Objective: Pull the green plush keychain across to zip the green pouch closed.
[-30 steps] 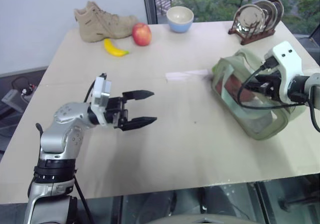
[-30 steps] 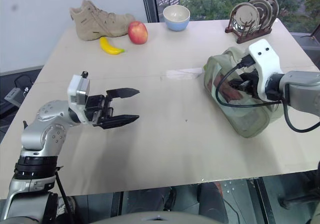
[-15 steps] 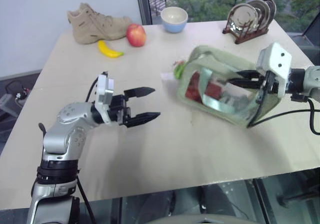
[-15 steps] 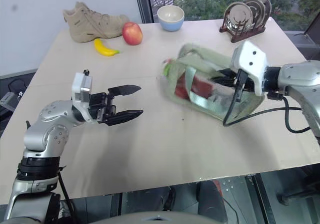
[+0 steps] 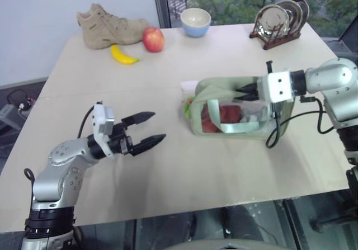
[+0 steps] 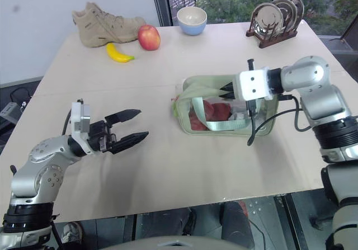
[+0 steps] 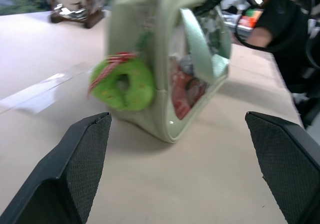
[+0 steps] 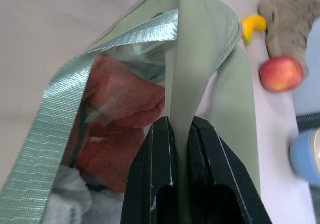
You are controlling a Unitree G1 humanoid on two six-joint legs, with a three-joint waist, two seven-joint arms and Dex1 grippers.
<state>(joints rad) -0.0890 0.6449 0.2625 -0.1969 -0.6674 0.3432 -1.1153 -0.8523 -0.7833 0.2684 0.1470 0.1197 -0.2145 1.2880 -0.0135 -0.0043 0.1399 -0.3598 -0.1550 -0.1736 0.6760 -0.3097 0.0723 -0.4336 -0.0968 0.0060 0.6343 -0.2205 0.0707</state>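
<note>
- While the left hand (image 5: 146, 130) hangs above the surface (image 5: 168, 171) with its two black fingers spread wide and nothing between them, it points straight toward the pouch's near end, with a stretch of bare tabletop in between.
- Ahead of that hand, at the end of the pouch facing it, sits the green plush keychain (image 7: 124, 84), a bright lime ring-shaped charm with a red-and-white bit beside it; it hangs at the end wall, untouched by either hand.
- Just past the charm, the green pouch (image 5: 232, 113) stands on the surface on its long side, clear window showing red contents, a sage strap looped across the panel.
- Over on the right, the right hand (image 8: 179, 134) is pinched tight on the green pouch, a fold of sage fabric at the top edge clamped between its fingers, right beside the zipper teeth, steadying the bag from the far end.
- Progress, as I read it: the bag is anchored and presented, but the pull itself has not begun. I cannot tell how much of the zipper is open.
- Left to do: the free hand closes in, takes the charm, and draws it along the zipper line toward the holding hand.
</note>
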